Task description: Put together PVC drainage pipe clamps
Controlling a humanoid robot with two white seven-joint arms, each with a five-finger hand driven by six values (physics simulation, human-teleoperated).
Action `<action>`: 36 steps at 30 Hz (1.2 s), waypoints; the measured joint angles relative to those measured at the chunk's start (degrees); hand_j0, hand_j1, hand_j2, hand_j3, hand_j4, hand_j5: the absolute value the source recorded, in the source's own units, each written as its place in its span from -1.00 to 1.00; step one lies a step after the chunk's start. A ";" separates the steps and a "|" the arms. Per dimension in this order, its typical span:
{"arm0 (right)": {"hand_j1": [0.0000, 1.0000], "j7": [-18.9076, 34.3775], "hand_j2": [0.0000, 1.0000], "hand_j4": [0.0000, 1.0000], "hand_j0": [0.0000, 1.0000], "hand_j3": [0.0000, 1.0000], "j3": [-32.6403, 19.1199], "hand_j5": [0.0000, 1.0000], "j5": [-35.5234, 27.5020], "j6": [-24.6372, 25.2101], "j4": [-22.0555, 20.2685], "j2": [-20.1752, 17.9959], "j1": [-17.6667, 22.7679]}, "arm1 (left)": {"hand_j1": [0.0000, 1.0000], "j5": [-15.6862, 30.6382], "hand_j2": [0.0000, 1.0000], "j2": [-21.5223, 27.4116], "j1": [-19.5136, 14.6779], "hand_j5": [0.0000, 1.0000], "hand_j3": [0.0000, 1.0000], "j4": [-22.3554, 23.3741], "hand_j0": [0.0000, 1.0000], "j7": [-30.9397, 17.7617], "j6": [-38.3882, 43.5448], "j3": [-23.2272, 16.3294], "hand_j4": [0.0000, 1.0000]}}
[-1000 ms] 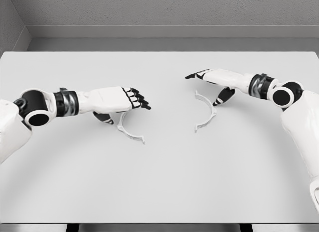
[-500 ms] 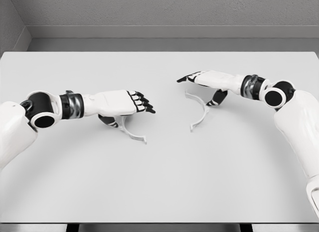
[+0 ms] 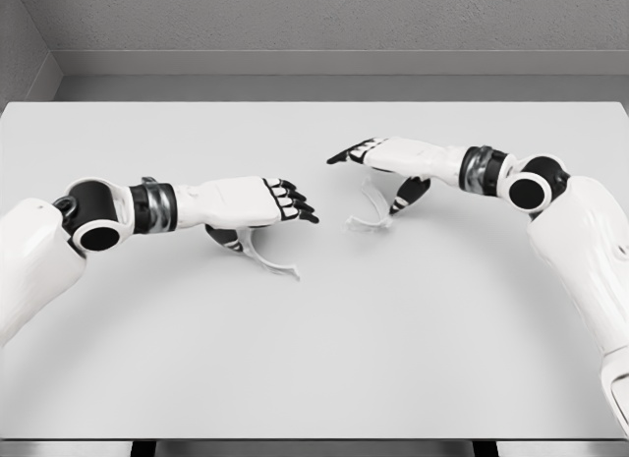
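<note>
You've got 2 white clamp halves on the grey table (image 3: 314, 359), one per hand: the left clamp half (image 3: 263, 259) lies on the tabletop just under the left hand (image 3: 246, 201), by the thumb. The right clamp half (image 3: 371, 207) sits under the right hand (image 3: 388, 160), just touched by the thumb curled below. Both hands are near mid-table, halves apart w/ a gap between.

Table (image 3: 314, 359): matt, smooth, pale grey. Clamp halves (image 3: 270, 263) (image 3: 371, 213): white plastic. Arm shells (image 3: 29, 260): glossy white.
</note>
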 measured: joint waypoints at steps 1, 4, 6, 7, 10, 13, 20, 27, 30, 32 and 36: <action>1.00 0.00 1.00 1.00 1.00 1.00 -0.02 1.00 -0.31 0.00 -0.25 -0.03 -0.09 | 1.00 0.00 1.00 -0.04 0.00 1.00 1.00 0.00 1.00 0.00 0.00 0.00 1.00; 1.00 0.01 1.00 1.00 1.00 1.00 -1.49 1.00 -1.69 -0.03 -0.25 -0.49 0.35 | 1.00 0.00 1.00 -0.07 -0.09 1.00 1.00 0.00 1.00 0.01 0.00 0.00 1.00; 1.00 0.00 1.00 1.00 1.00 1.00 -3.56 1.00 -2.21 -0.01 0.38 -1.10 0.35 | 1.00 0.00 1.00 -0.06 -0.18 1.00 1.00 0.02 1.00 0.02 0.00 0.03 1.00; 1.00 0.00 1.00 1.00 1.00 1.00 -4.68 1.00 -2.37 -0.01 0.88 -1.43 0.44 | 1.00 0.01 1.00 -0.04 -0.26 1.00 1.00 0.04 1.00 0.02 0.00 0.05 1.00; 1.00 0.00 1.00 1.00 1.00 1.00 -7.49 1.00 -2.60 0.00 2.15 -2.02 0.44 | 1.00 0.00 1.00 0.04 -0.35 1.00 1.00 0.06 1.00 0.02 0.00 0.12 1.00; 1.00 0.00 1.00 1.00 1.00 1.00 -8.60 1.00 -2.69 0.00 2.77 -2.54 0.27 | 1.00 0.00 1.00 0.00 -0.44 1.00 1.00 0.04 1.00 0.03 0.01 0.11 1.00; 1.00 -0.01 1.00 1.00 1.00 1.00 -9.20 1.00 -1.81 0.07 5.62 -1.42 -5.44 | 1.00 -0.01 1.00 -0.61 -0.79 1.00 1.00 -0.02 1.00 0.01 0.00 0.03 1.00; 1.00 0.00 1.00 1.00 1.00 1.00 -8.94 1.00 2.39 0.02 11.26 1.52 -8.52 | 1.00 0.10 1.00 -0.25 -2.64 1.00 1.00 -0.27 1.00 0.02 0.02 0.34 1.00; 1.00 0.00 1.00 1.00 1.00 1.00 -8.85 1.00 4.54 0.02 14.10 3.52 -10.11 | 1.00 0.39 1.00 1.31 -3.52 1.00 1.00 -0.32 1.00 0.02 0.00 1.84 1.00; 1.00 0.00 1.00 1.00 1.00 1.00 -8.78 1.00 5.66 0.00 15.72 4.60 -10.11 | 1.00 0.50 1.00 2.86 -3.43 1.00 1.00 -0.21 1.00 0.02 0.00 4.15 1.00; 1.00 0.00 1.00 1.00 1.00 1.00 -8.26 1.00 8.27 -0.01 18.81 6.81 -10.90 | 1.00 0.37 1.00 3.41 -3.60 1.00 1.00 1.96 1.00 0.00 0.02 6.87 1.00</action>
